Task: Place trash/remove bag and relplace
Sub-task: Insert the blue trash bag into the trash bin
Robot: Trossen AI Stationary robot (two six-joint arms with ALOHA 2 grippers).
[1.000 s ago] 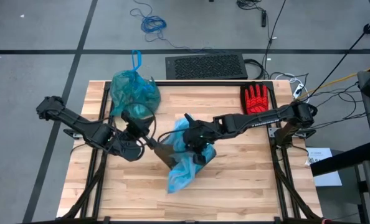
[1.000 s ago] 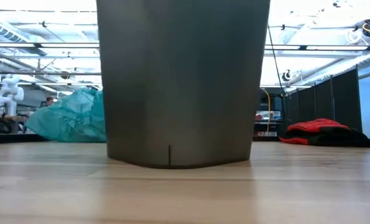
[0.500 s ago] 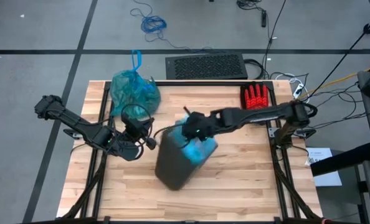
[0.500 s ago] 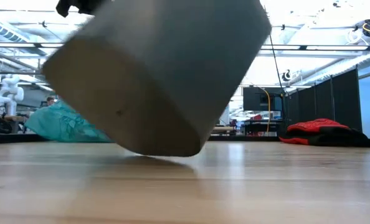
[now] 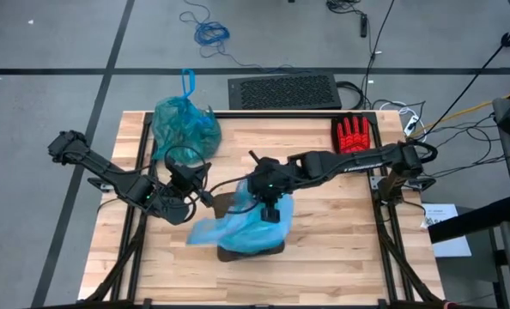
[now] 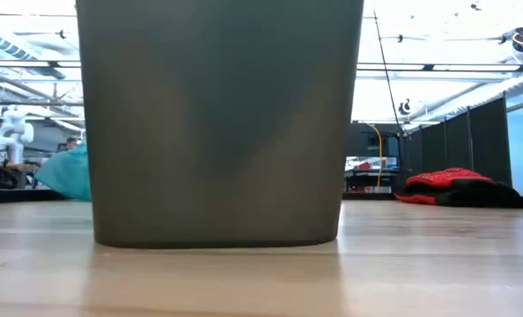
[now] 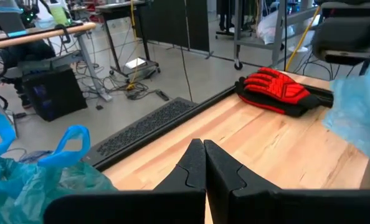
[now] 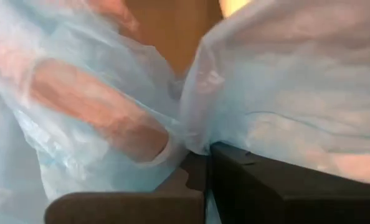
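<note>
Bag [image 5: 185, 127], teal-green, knotted & full, sits at far-left corner of table [image 5: 341, 257], well apart from the work, so removal looks done; step in hand = relining. Near to far: grey bin [image 6: 219, 123] stands upright, near-centre of table, pale blue liner [image 5: 238, 232] draped over its mouth. Right gripper [image 5: 270, 209] above bin, fingers pinched shut on liner film. Left gripper [image 7: 203, 163] just beside bin's left, closed on nothing. Red glove [image 5: 352, 135] at far-right edge, untouched. Next, I judge: L must catch the opposite hem & both spread it round rim; thin film slips easily. Vs half a sec ago: bin was tipped, bottom lifted; now flat on table, liner spilling over its left side.
</note>
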